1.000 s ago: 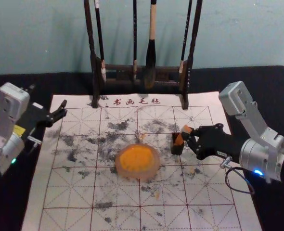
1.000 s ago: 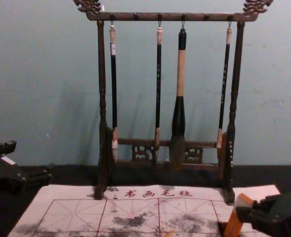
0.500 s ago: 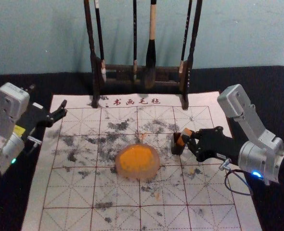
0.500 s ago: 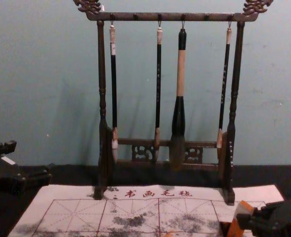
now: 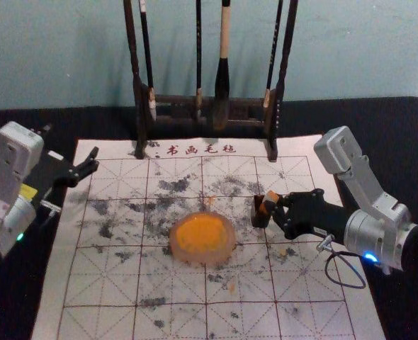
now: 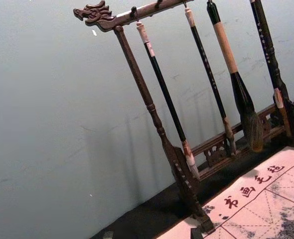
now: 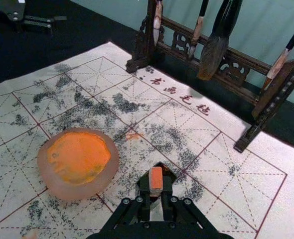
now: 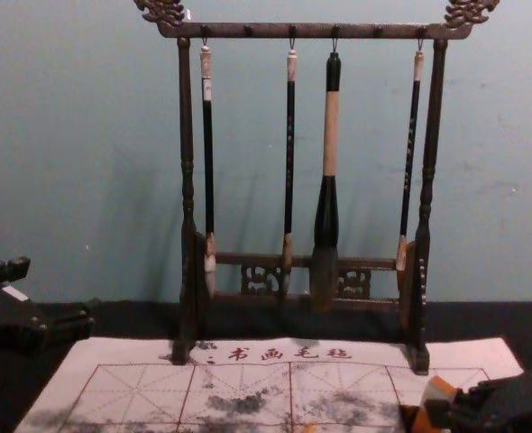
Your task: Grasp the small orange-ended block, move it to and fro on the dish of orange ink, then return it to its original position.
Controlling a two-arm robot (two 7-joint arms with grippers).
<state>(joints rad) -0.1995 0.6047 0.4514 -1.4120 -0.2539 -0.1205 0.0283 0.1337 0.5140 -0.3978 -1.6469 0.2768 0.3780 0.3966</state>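
While the left hand idles wide open, the right hand pinches the tilted block at the dark holder just ahead, probably returning it, which calls for straightening, then lowering.

The black table carries a pale, gridded mat and a dark wooden brush rack.

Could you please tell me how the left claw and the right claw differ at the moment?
The left claw has its fingers spread with nothing between them, while the right claw is closed on the orange-ended block. The left claw is off at the mat's left side; the right claw is at the small black holder. Both are black.
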